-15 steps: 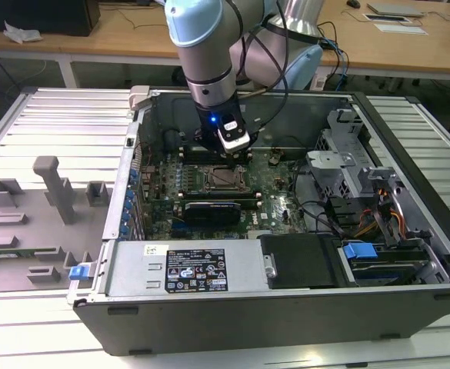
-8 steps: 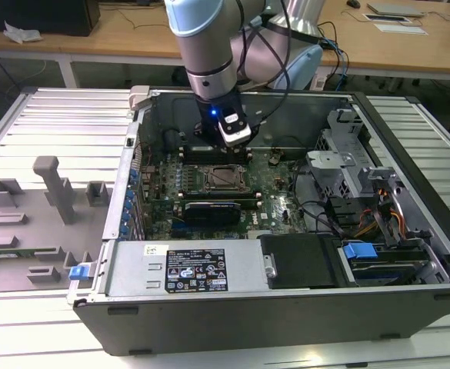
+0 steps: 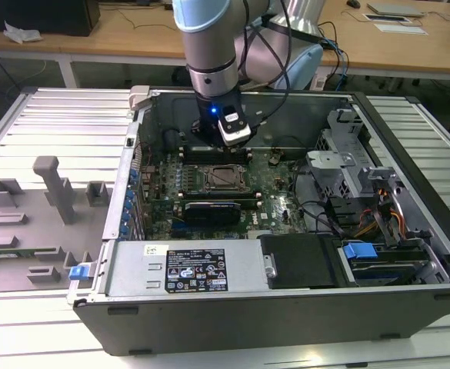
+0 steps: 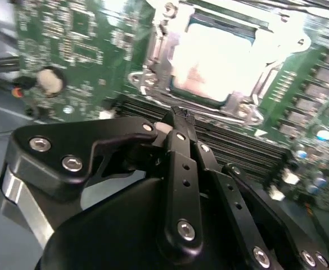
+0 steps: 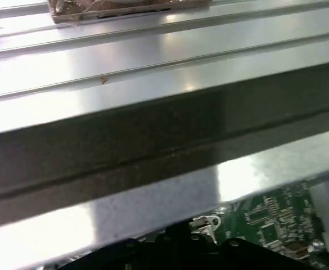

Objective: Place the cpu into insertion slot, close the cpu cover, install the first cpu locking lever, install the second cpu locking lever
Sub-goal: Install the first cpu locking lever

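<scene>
The cpu lies flat in the insertion slot, its silvery top glaring in the second wrist view. The cpu cover is down around it as a thin metal frame. I cannot tell whether the locking levers along the socket's sides are latched. My gripper hangs just above the green board beside the socket, over the black memory slots, with its black fingers shut and nothing between them. In the exterior view the gripper is just behind the socket, deep inside the open computer case.
The case walls rise close around the arm. A black card sits in front of the socket; drive cages and cables fill the exterior view's right. Grey fixtures stand on the slatted table at the exterior view's left. The case wall looms near in the first wrist view.
</scene>
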Motion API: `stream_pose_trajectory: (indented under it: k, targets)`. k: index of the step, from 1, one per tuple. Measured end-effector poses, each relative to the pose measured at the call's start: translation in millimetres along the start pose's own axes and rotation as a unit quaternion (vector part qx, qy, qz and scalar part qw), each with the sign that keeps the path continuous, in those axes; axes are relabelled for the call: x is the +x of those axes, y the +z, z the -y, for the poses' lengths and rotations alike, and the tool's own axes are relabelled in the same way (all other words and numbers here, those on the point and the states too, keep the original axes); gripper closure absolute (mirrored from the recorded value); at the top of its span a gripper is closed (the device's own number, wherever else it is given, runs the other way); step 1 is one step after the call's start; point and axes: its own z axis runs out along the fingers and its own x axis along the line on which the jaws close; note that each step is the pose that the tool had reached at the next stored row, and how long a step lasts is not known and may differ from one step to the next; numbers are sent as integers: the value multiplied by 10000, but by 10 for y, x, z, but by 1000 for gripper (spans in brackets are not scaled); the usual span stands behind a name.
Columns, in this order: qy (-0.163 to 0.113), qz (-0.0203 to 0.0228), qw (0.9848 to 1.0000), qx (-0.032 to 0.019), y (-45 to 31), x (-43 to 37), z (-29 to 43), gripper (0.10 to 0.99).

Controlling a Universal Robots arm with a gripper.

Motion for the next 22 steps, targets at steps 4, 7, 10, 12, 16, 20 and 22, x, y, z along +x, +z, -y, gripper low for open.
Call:
stream_pose_trajectory:
  k: [4,7,10,12,16,20,22]
  targets:
    - [18,-214,9998,62,3,-7,-1,980]
    - [16,-209,9998,78,5,-7,-2,980]
    - [-1,-179,9997,191,4,-8,3,980]
    - [-8,-166,9996,241,1,-15,28,980]
    - [-18,-147,9994,313,-10,-50,153,980]
    - [-36,-115,9990,432,-17,-73,236,980]
    - [-53,-85,9984,548,-20,-81,266,980]
